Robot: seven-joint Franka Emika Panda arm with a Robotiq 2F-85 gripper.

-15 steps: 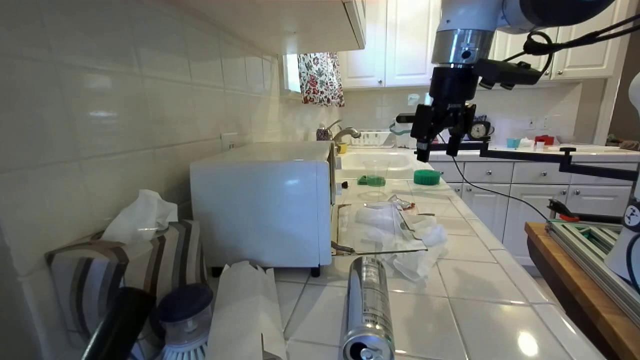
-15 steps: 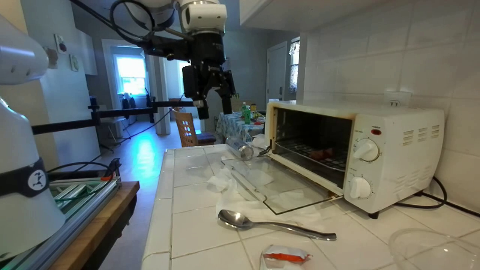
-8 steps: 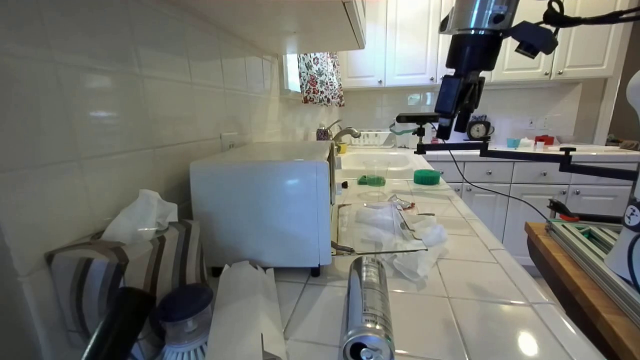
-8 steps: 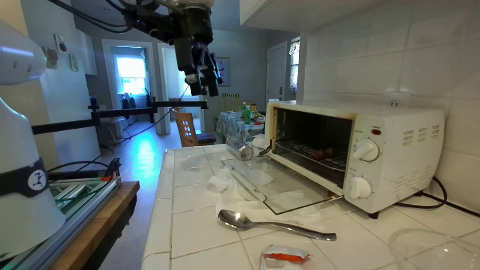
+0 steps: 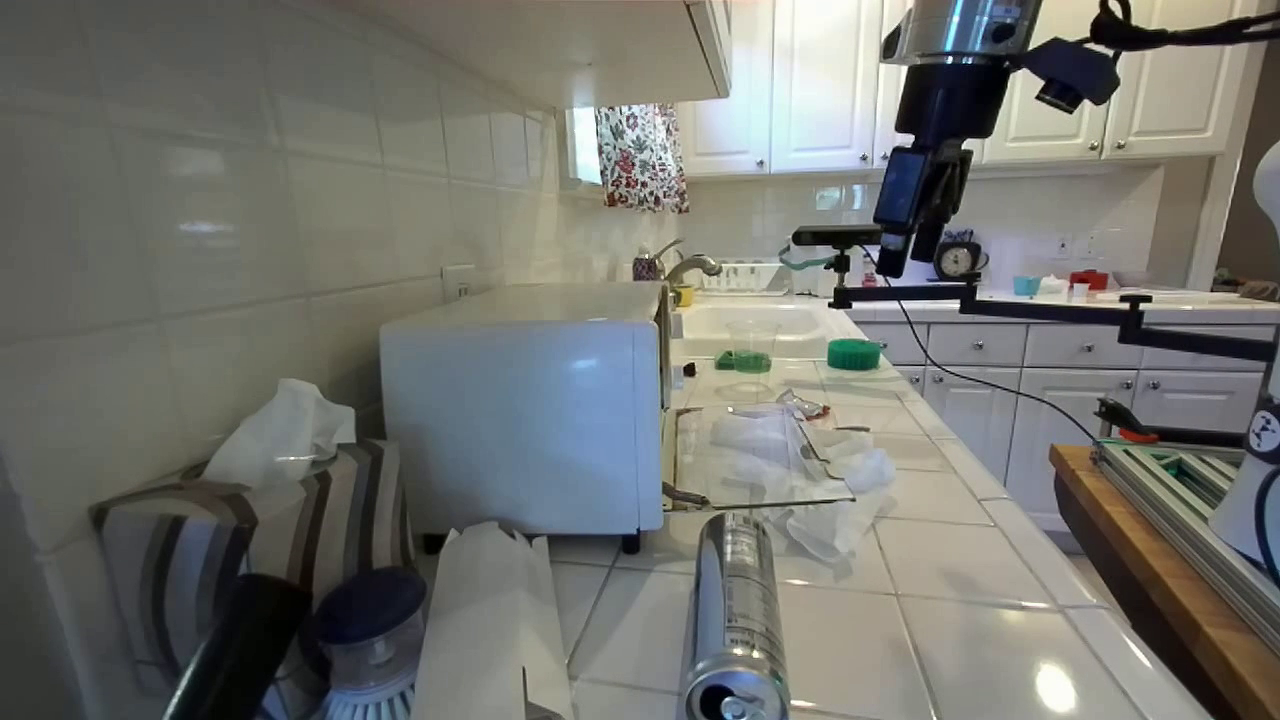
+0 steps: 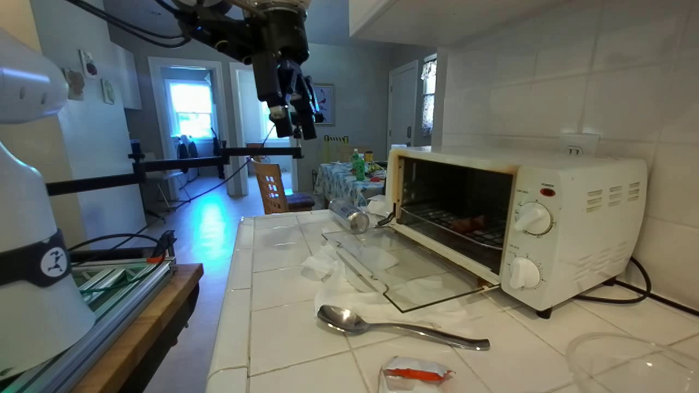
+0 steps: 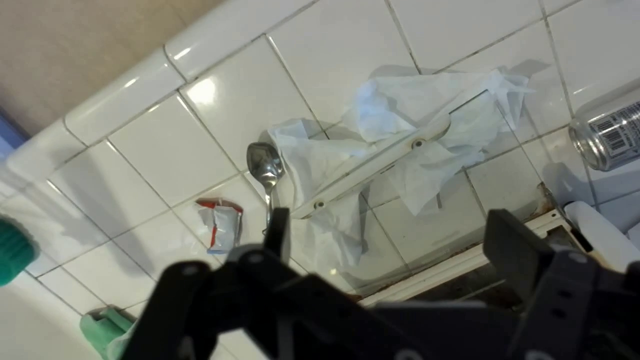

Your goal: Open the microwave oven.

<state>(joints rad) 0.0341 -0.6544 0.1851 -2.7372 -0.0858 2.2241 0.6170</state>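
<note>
The white toaster oven [image 5: 520, 430] stands against the tiled wall. In an exterior view its front [image 6: 546, 240] shows two dials and a dark open cavity with a wire rack and a small reddish-brown thing. Its glass door [image 6: 420, 273] is folded down, open, low over the counter, with paper sheets around and under it. In the wrist view the door's white handle strip [image 7: 370, 167] lies beyond my fingers. My gripper [image 6: 296, 131] hangs high in the air, apart from the oven, also in an exterior view [image 5: 906, 262]. In the wrist view its fingers [image 7: 392, 220] are wide apart with nothing between them.
A spoon [image 6: 404, 327] and a red-white wrapper [image 6: 415, 374] lie near the door. A silver can [image 5: 738, 620] lies on the counter [image 5: 980, 540]. A striped tissue box [image 5: 270, 530] stands beside the oven. A black camera bar [image 5: 1060, 315] reaches in below the gripper. A cabinet [image 5: 600, 50] overhangs the oven.
My gripper has risen and moved away from the oven's side of the counter, and has turned and tilted. Over the last half second it has hardly moved. The oven and its door stay the same.
</note>
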